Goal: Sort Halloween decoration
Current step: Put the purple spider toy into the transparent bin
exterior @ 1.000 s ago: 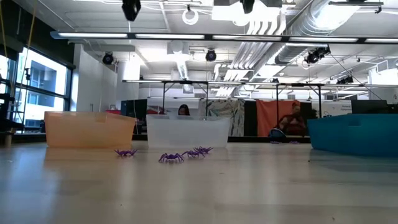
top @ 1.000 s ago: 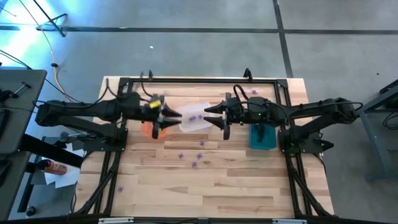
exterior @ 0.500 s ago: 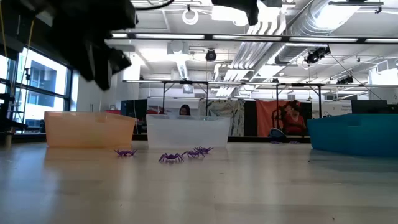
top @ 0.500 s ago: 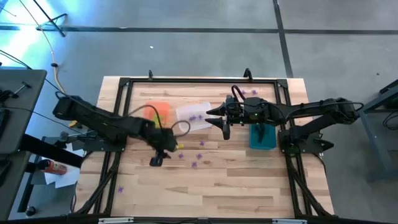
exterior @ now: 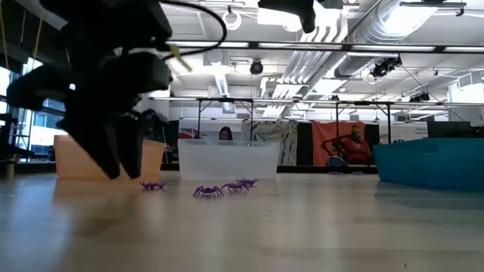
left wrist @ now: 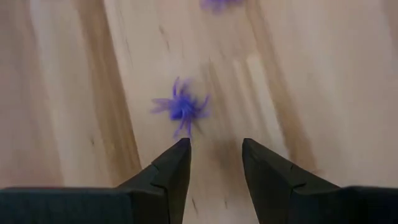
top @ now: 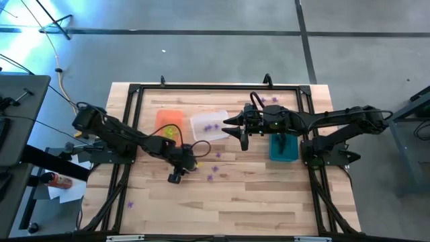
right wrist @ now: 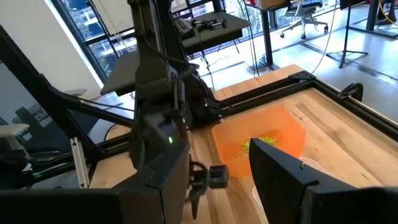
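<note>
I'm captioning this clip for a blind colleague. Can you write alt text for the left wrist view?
The left gripper hangs open just above a wooden table, its two dark fingers empty and pointing at a small purple plastic spider lying just ahead of the fingertips. Part of a second purple spider shows at the frame's edge.

Bright, even light falls from ceiling fixtures, seen glaring white in the low view. On the far left of the high view, a blue-white glare washes the floor. The left arm (exterior: 106, 98) looms dark and blurred near the low camera (almost a silhouette). In the left wrist view the purple spider (left wrist: 181, 107) and wood grain smear with motion blur. Shadows on the table (top: 255, 202) are soft and faint.
</note>
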`<state>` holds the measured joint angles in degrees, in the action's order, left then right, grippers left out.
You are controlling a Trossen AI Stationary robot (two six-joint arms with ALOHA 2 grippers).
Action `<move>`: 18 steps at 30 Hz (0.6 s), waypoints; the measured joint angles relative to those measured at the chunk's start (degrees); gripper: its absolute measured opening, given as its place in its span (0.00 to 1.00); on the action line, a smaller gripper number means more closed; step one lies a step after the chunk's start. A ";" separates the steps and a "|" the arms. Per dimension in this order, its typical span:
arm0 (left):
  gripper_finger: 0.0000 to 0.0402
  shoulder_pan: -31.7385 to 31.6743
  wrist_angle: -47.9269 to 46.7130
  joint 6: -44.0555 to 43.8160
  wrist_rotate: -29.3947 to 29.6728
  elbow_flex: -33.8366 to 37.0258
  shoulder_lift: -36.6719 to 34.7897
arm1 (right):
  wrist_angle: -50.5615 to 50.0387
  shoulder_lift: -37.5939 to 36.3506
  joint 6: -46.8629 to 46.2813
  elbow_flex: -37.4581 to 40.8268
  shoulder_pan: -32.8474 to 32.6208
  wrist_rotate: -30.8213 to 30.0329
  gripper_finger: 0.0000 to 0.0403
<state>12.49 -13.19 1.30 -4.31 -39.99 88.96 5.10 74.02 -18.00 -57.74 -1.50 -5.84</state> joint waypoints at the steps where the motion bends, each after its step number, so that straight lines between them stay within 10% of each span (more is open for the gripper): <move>1: 0.33 0.00 0.14 0.29 0.05 0.03 1.05 | 0.00 0.00 0.00 0.00 0.00 0.01 0.41; 18: 0.33 0.20 3.06 -2.88 6.95 -0.15 4.51 | -0.17 0.00 -0.17 0.00 -0.02 -0.01 0.41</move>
<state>12.69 -10.13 -1.59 2.64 -40.14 93.47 4.93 74.02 -18.17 -57.74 -1.52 -5.85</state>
